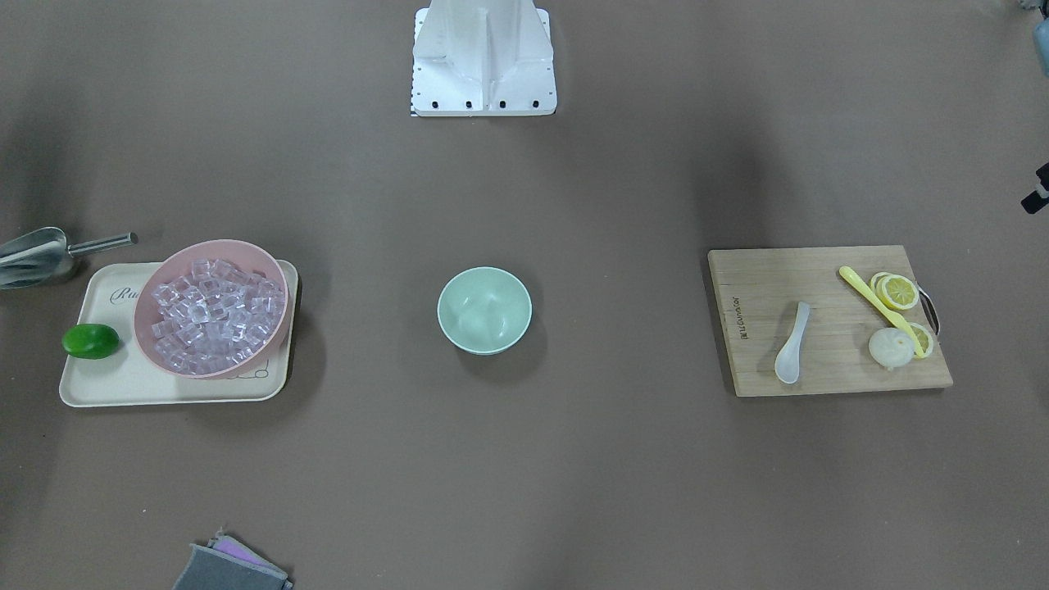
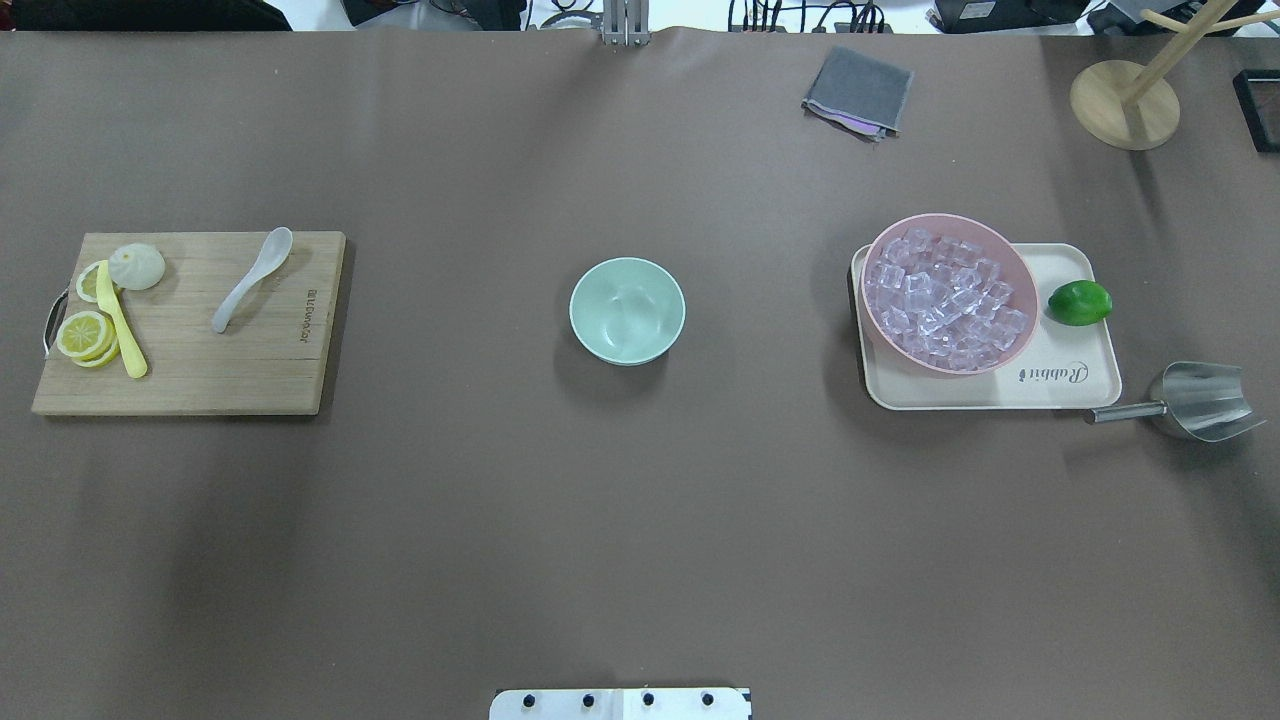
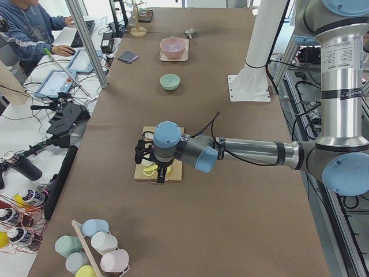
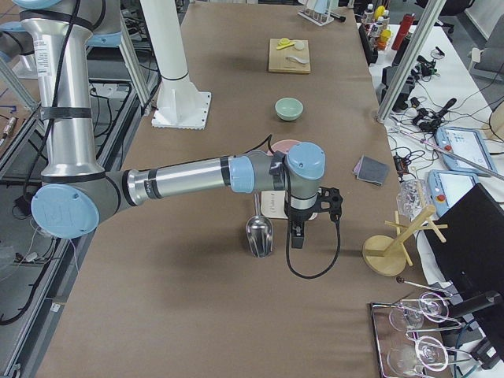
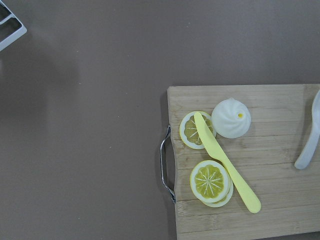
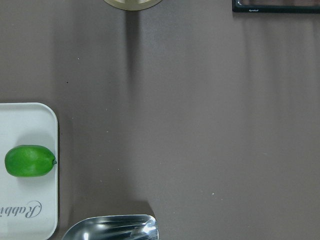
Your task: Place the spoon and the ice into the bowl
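The white spoon (image 2: 250, 279) lies on the wooden cutting board (image 2: 200, 370) at the table's left, scoop toward the far side. It also shows at the right edge of the left wrist view (image 5: 309, 135). The empty mint-green bowl (image 2: 627, 310) stands mid-table. The ice (image 2: 945, 298) fills a pink bowl (image 2: 948, 217) on a cream tray (image 2: 1000, 395) on the right. My left gripper (image 3: 157, 172) hangs above the board's handle end. My right gripper (image 4: 298, 233) hangs above the table beside the metal scoop (image 4: 258, 231). Whether either gripper is open or shut I cannot tell.
On the board lie a yellow utensil (image 2: 120, 320), lemon slices (image 2: 84, 335) and a white bun (image 2: 136, 266). A lime (image 2: 1079, 302) sits on the tray. The metal scoop (image 2: 1195, 402) lies right of the tray. A grey cloth (image 2: 858, 92) and a wooden stand (image 2: 1124, 104) are at the far side.
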